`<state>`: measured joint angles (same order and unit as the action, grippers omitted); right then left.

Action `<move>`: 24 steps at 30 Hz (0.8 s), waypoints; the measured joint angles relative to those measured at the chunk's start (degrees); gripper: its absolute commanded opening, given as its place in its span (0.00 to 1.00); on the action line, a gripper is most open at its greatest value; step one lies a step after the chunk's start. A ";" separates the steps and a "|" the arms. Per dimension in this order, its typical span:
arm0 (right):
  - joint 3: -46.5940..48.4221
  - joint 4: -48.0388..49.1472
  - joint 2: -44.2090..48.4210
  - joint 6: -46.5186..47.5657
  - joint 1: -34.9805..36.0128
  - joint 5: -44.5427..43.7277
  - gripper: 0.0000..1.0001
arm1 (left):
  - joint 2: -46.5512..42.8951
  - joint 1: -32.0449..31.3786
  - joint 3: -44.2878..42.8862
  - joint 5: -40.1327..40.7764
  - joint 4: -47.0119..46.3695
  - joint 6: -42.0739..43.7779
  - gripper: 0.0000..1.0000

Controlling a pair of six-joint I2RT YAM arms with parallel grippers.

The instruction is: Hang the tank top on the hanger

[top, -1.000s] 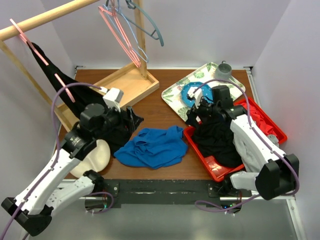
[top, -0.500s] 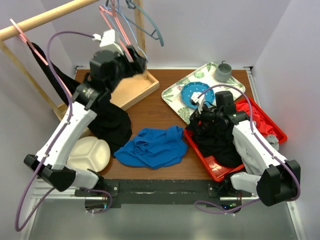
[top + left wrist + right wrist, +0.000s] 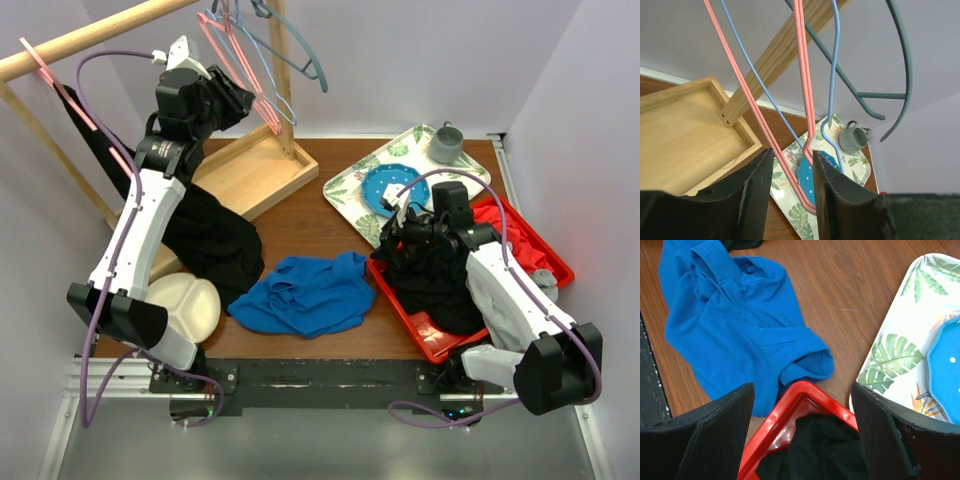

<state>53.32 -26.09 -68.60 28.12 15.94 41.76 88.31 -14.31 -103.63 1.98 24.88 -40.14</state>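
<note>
Left gripper (image 3: 792,156) is reaching up at about 11 o'clock on the table, with its fingers narrowed around the pink hanger (image 3: 804,75). I honestly can't tell if they're actually pinching the wire or just bracketing it. That's what's worrying me: the thin blue wire hanger (image 3: 832,75) is hanging right beside it. If the pinch is catching both wires, or only grazing the pink one, the hanger is probably going to slip, swing, or drag its neighbour off the wooden rail (image 3: 90,35). Meanwhile the tank top (image 3: 305,295) is lying bunched up on the table around 6 o'clock, with nothing holding it. The right gripper (image 3: 800,395) is hovering wide open and empty just off its 3 o'clock side, over the corner of the red bin (image 3: 765,440). Going down from there, I'd guess it's risking a bump on the bin rim, or a grab of several bunched layers instead of a strap.
</note>
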 measured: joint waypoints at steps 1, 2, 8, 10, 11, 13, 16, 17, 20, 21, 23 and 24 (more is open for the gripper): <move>0.00 0.00 0.00 0.02 0.00 0.02 0.82 | 0.50 0.00 0.00 -0.44 0.00 0.00 0.41; 0.00 0.00 0.00 0.02 0.00 0.00 0.82 | 0.90 0.00 -0.09 -0.81 0.02 0.02 0.41; 0.00 -0.02 -0.02 0.24 0.00 0.04 0.82 | 3.69 -0.02 -2.56 -2.43 0.00 0.17 0.39; 0.00 -0.02 -0.02 0.39 0.00 0.04 0.82 | 4.42 -0.02 -3.43 -3.06 0.02 0.17 0.39; 0.00 -0.02 -0.02 0.39 0.00 0.04 0.82 | 4.68 -0.02 -3.80 -3.21 0.02 0.17 0.39; 0.00 -0.02 -0.02 0.42 0.00 0.04 0.82 | 5.11 -0.02 -4.50 -3.30 0.04 0.20 0.39; 0.00 -0.02 -0.02 0.42 0.00 0.04 0.82 | 5.62 -0.02 -5.40 -3.15 0.09 0.28 0.38; 0.00 -0.04 -0.02 0.44 0.00 0.04 0.82 | 5.79 -0.02 -5.64 -3.02 0.11 0.35 0.38; 0.00 -0.04 -0.02 0.44 0.00 0.04 0.82 | 6.29 -0.02 -6.08 -2.82 0.15 0.74 0.37; 0.00 -0.04 -0.02 0.46 0.00 0.04 0.82 | 6.51 -0.02 -6.19 -2.80 0.26 0.76 0.37; 0.00 -0.04 -0.02 0.46 0.00 0.04 0.82 | 6.97 -0.02 -6.19 -2.60 0.50 0.81 0.36; 0.00 -0.04 -0.02 0.46 0.00 0.04 0.82 | 7.19 -0.02 -6.19 -2.34 0.59 0.85 0.36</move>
<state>53.32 -26.13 -68.62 28.58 15.94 41.80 95.50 -14.33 -109.82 -0.36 25.47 -39.29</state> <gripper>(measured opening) 0.822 0.373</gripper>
